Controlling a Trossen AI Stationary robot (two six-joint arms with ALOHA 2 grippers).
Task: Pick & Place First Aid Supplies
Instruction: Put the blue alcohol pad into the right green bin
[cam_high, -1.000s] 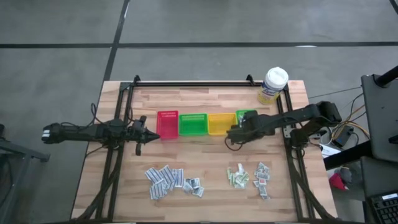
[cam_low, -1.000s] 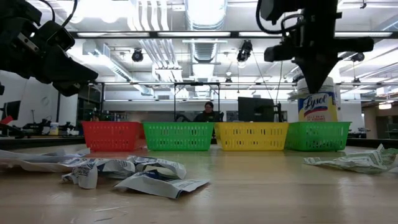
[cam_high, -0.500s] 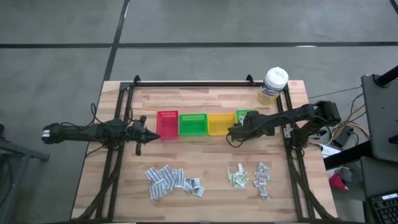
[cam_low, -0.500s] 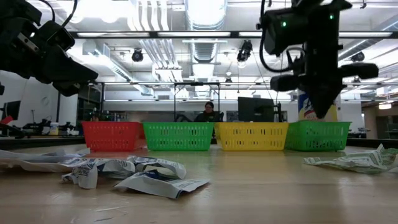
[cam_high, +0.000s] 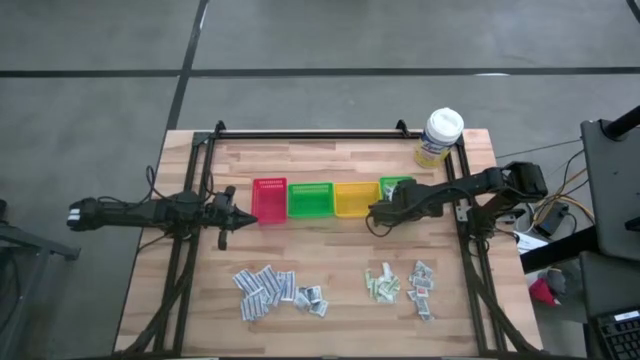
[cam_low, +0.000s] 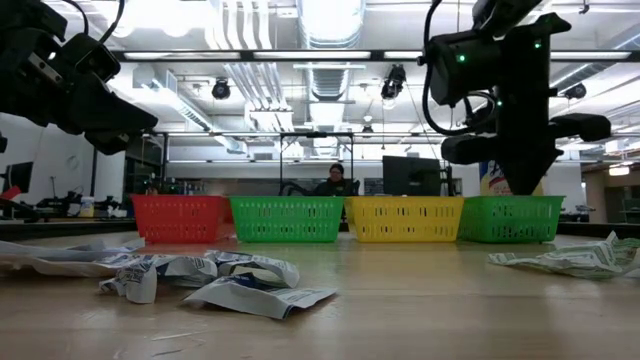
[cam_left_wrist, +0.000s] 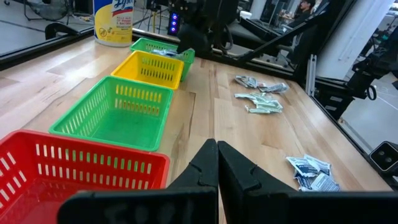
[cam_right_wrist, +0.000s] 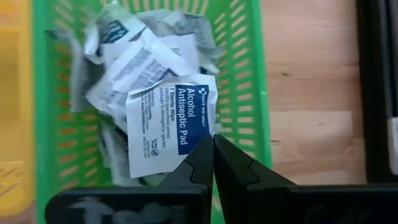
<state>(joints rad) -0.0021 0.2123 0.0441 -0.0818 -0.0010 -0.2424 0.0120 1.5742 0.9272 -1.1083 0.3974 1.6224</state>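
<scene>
Four small bins stand in a row: red (cam_high: 268, 201), green (cam_high: 310, 200), yellow (cam_high: 350, 199) and a second green one (cam_high: 396, 186). My right gripper (cam_right_wrist: 212, 140) hangs just above that rightmost green bin (cam_right_wrist: 249, 93), shut and empty, with a white-blue alcohol pad (cam_right_wrist: 174, 121) beyond its tips and several sachets lying in the bin below. Two loose heaps of first aid supplies (cam_high: 275, 288) (cam_high: 400, 283) lie on the near part of the table. My left gripper (cam_high: 232, 214) waits shut beside the red bin (cam_left_wrist: 74, 168), holding nothing. My right gripper holds nothing between its two fingertips. The fingers slant steeply down from above. The pad is beyond the tips, over the sachets in the green bin; I cannot tell whether its far edge rests on them.
A white-lidded yellow wipes tub (cam_high: 440, 138) stands at the far right corner, behind the bins. A dark frame rail (cam_high: 310, 134) runs round the table's far and side edges. Bare wood lies between the bins and the two heaps.
My right gripper has sunk toward the rightmost green bin, staying shut, and now stands lower in front of the wipes tub in the low view.
</scene>
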